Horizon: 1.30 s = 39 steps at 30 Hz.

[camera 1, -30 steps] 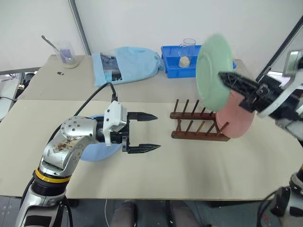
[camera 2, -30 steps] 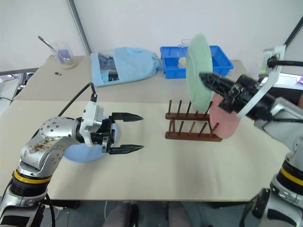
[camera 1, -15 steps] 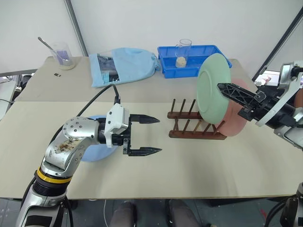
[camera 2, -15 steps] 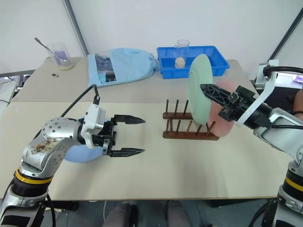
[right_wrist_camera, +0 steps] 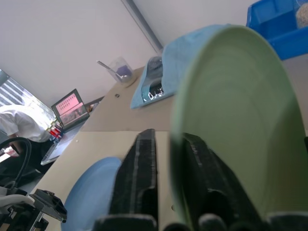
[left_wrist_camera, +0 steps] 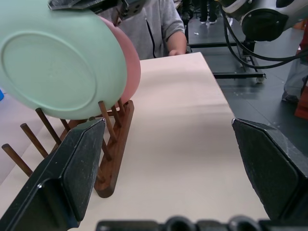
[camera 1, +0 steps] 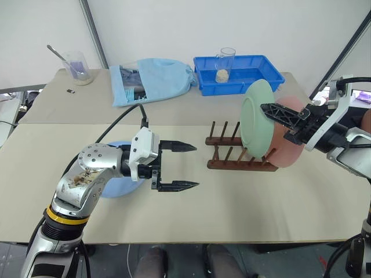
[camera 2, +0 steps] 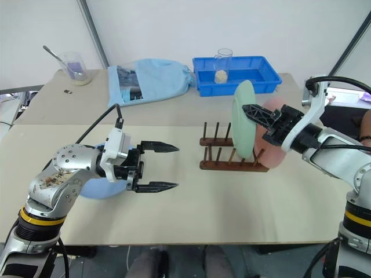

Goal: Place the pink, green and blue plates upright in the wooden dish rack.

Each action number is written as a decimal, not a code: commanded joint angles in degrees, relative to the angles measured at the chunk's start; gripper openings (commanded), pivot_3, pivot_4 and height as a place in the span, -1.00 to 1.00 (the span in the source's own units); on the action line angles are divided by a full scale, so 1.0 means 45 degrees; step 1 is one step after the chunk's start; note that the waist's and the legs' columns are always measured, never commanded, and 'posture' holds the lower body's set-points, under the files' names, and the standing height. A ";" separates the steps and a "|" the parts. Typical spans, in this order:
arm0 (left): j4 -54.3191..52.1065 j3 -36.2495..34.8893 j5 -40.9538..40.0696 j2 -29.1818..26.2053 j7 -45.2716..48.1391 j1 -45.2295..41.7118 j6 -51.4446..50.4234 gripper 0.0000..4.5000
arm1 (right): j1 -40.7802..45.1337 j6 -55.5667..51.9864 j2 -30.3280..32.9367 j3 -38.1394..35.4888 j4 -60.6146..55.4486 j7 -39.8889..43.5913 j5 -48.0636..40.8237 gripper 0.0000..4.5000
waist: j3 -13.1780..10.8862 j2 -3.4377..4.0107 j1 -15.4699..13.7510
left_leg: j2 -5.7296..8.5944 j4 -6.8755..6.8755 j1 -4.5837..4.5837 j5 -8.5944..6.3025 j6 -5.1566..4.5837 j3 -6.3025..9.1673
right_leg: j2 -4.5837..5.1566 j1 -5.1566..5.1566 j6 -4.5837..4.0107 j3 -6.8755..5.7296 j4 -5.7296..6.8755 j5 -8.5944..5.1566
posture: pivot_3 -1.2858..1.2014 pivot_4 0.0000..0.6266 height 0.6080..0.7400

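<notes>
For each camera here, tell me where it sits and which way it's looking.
Left and right eye views: on the head, looking forward and down over the table; both arms show, left gripper with jaws open, right gripper at the green plate.
Left wrist view: along the left fingers, toward the wooden dish rack and pink plate.
Right wrist view: along the right fingers straddling the green plate's rim, toward the blue plate.
Shared: both wrist views show the green plate.

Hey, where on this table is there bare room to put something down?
Bare: the near strip of the table in front of the dish rack, and between the rack and the left claw. Crowded: the far edge, with the blue tray and cloth bag.
</notes>
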<state>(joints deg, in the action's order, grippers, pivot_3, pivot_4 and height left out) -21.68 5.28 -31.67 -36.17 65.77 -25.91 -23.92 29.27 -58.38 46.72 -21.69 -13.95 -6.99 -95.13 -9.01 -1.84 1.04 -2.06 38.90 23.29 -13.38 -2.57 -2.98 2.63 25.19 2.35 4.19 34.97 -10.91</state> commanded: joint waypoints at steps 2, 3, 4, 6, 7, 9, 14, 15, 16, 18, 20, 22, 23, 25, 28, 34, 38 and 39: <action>-0.0232 -0.0069 0.0030 0.0000 -0.0122 0.0002 0.0233 1.00 | 0.0700 0.0498 0.0531 -0.0224 -0.0259 0.0229 0.0787 0.27 | 0.0000 0.0000 -0.0003 | 0.0000 0.0000 0.0002 0.0000 0.0000 0.0000 | 0.0000 0.0001 0.0001 0.0000 0.0000 0.0000 | 0.03 -0.52 0.96; -0.0237 -0.0087 0.0062 -0.0019 -0.0164 0.0044 0.0229 1.00 | 0.0872 0.0503 0.0699 -0.0252 -0.0248 0.0373 0.1033 0.42 | 0.0000 0.0000 -0.0009 | 0.0000 -0.0002 0.0002 0.0000 0.0000 -0.0001 | 0.0001 0.0003 0.0001 0.0000 0.0000 -0.0001 | 0.03 -0.52 0.96; -0.0236 -0.0111 0.0099 -0.0030 -0.0206 0.0079 0.0250 1.00 | 0.1022 0.0505 0.0915 -0.0240 -0.0242 0.0583 0.1410 0.56 | 0.0000 0.0000 -0.0010 | 0.0000 -0.0002 0.0003 0.0000 0.0000 0.0000 | 0.0000 0.0003 0.0001 -0.0001 -0.0003 -0.0001 | 0.03 -0.52 0.96; -0.0252 -0.0239 0.0146 -0.0045 -0.0424 0.0182 0.0237 1.00 | 0.1283 0.0499 0.1581 -0.0044 -0.0296 0.1523 0.2598 0.87 | -0.0001 0.0003 -0.0014 | 0.0002 -0.0002 0.0007 0.0000 0.0000 -0.0004 | 0.0004 0.0009 -0.0001 0.0001 -0.0003 -0.0002 | 0.03 -0.52 0.96; -0.0256 -0.0360 0.0195 -0.0064 -0.0591 0.0241 0.0264 1.00 | 0.1458 0.0573 0.1968 0.0135 -0.0311 0.2181 0.3301 0.99 | -0.0001 0.0003 -0.0019 | 0.0003 -0.0004 0.0006 0.0000 0.0000 -0.0005 | 0.0005 0.0010 -0.0001 0.0002 -0.0006 -0.0002 | 0.03 -0.52 0.96; -0.0293 -0.0566 0.0241 -0.0132 -0.0847 0.0362 0.0253 1.00 | 0.1649 0.0684 0.2589 0.0461 -0.0375 0.3350 0.4369 0.99 | -0.0002 0.0005 -0.0017 | -0.0002 -0.0004 0.0006 -0.0001 0.0000 -0.0008 | 0.0004 0.0013 -0.0011 -0.0001 -0.0007 -0.0008 | 0.03 -0.52 0.96; -0.1033 -0.2637 0.0073 -0.0250 -0.3357 0.1536 -0.0841 1.00 | 0.1312 0.2722 0.4352 0.2094 -0.1317 0.8447 0.8013 0.99 | -0.0002 0.0007 0.0058 | -0.0022 -0.0019 -0.0005 -0.0001 -0.0001 -0.0012 | -0.0001 0.0024 -0.0024 -0.0003 -0.0001 -0.0017 | 0.03 -0.52 0.96; -0.1278 -0.3130 -0.0046 -0.0152 -0.4023 0.1865 -0.1178 1.00 | 0.1219 0.3284 0.4433 0.2387 -0.1430 0.9298 0.8605 0.99 | -0.0002 0.0007 0.0067 | -0.0035 -0.0023 -0.0006 -0.0002 0.0000 -0.0014 | -0.0008 0.0031 -0.0023 -0.0006 -0.0002 -0.0017 | 0.03 -0.52 0.96; -0.1532 -0.3770 0.0137 0.0060 -0.5002 0.2289 -0.1424 1.00 | 0.1236 0.3790 0.4349 0.2720 -0.1515 1.0032 0.9082 0.99 | -0.0002 0.0007 0.0094 | -0.0047 -0.0025 -0.0013 -0.0003 -0.0001 -0.0013 | -0.0011 0.0028 -0.0018 -0.0009 0.0003 -0.0014 | 0.03 -0.52 0.96; -0.1973 -0.5065 0.0547 0.0654 -0.7177 0.3075 -0.2095 1.00 | 0.1488 0.4450 0.3869 0.3342 -0.1533 1.1054 0.9743 0.99 | -0.0003 0.0006 0.0101 | -0.0096 -0.0025 -0.0020 -0.0005 -0.0001 -0.0019 | -0.0021 0.0028 0.0014 -0.0019 0.0005 0.0005 | 0.03 -0.52 0.96; -0.2407 -0.6427 0.0717 0.1373 -0.9223 0.3865 -0.3031 1.00 | 0.1816 0.4843 0.3240 0.3956 -0.1383 1.1781 1.0247 0.99 | -0.0005 0.0001 0.0152 | -0.0105 -0.0022 -0.0029 -0.0005 0.0000 -0.0021 | -0.0026 0.0022 0.0015 -0.0020 0.0003 0.0012 | 0.03 -0.52 0.96; -0.2802 -0.7676 0.0937 0.2077 -1.0973 0.4552 -0.3860 1.00 | 0.2041 0.5097 0.2729 0.4515 -0.1136 1.2558 1.0717 0.99 | -0.0008 -0.0003 0.0134 | -0.0109 -0.0010 -0.0029 -0.0005 0.0001 -0.0023 | -0.0027 0.0022 0.0033 -0.0023 0.0013 0.0038 | 0.03 -0.52 0.96; -0.2927 -0.8254 0.0915 0.2394 -1.1768 0.4788 -0.4416 1.00 | 0.2133 0.5232 0.2520 0.4773 -0.1020 1.2923 1.0980 0.99 | -0.0008 -0.0003 0.0142 | -0.0107 -0.0010 -0.0027 -0.0004 0.0001 -0.0021 | -0.0027 0.0021 0.0028 -0.0026 0.0010 0.0042 | 0.03 -0.52 0.96; -0.3186 -0.9333 0.0635 0.3079 -1.2973 0.5289 -0.5377 1.00 | 0.2338 0.5595 0.2100 0.5334 -0.0758 1.3739 1.1597 0.99 | -0.0010 -0.0010 0.0113 | -0.0107 -0.0005 -0.0033 -0.0004 0.0002 -0.0029 | -0.0023 0.0018 0.0014 -0.0028 0.0012 0.0049 | 0.03 -0.52 0.96; -0.3368 -1.0139 0.0152 0.3819 -1.3841 0.5844 -0.6377 1.00 | 0.2729 0.6069 0.1476 0.5990 -0.0387 1.4676 1.2396 0.99 | -0.0011 -0.0013 0.0010 | -0.0107 -0.0003 -0.0036 -0.0004 0.0005 -0.0036 | -0.0024 0.0018 -0.0006 -0.0031 0.0010 0.0050 | 0.03 -0.52 0.96; -0.3092 -1.0056 -0.0423 0.4357 -1.4716 0.5876 -0.8106 1.00 | 0.3412 0.6531 0.0487 0.6741 0.0174 1.5751 1.3610 0.99 | -0.0014 -0.0027 -0.0093 | -0.0098 0.0002 -0.0030 0.0005 0.0027 -0.0040 | -0.0018 0.0021 -0.0139 -0.0043 0.0010 0.0077 | 0.03 -0.52 0.96; -0.2481 -0.9835 -0.0736 0.4925 -1.5398 0.5163 -0.9665 1.00 | 0.3457 0.6593 0.0163 0.6758 0.0115 1.6116 1.4017 0.99 | -0.0014 -0.0028 -0.0071 | -0.0093 0.0000 -0.0033 0.0005 0.0028 -0.0043 | -0.0023 0.0021 -0.0153 -0.0044 0.0010 0.0086 | 0.03 -0.52 0.96; -0.2296 -0.9932 -0.0811 0.5202 -1.5681 0.4883 -1.0075 1.00 | 0.3459 0.6640 0.0142 0.6769 0.0108 1.6217 1.4152 0.99 | -0.0015 -0.0029 -0.0069 | -0.0092 -0.0001 -0.0033 0.0005 0.0029 -0.0046 | -0.0023 0.0020 -0.0154 -0.0044 0.0011 0.0086 | 0.03 -0.52 0.96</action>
<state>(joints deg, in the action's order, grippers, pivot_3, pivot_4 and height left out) -32.35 -39.03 -34.16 -13.34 -3.02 -2.76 -66.81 43.57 -30.03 47.29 9.75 -12.71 65.11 -32.31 -9.07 -1.98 0.73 -2.41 38.90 23.15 -13.36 -2.44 -3.18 2.52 25.29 1.66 3.98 35.02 -10.51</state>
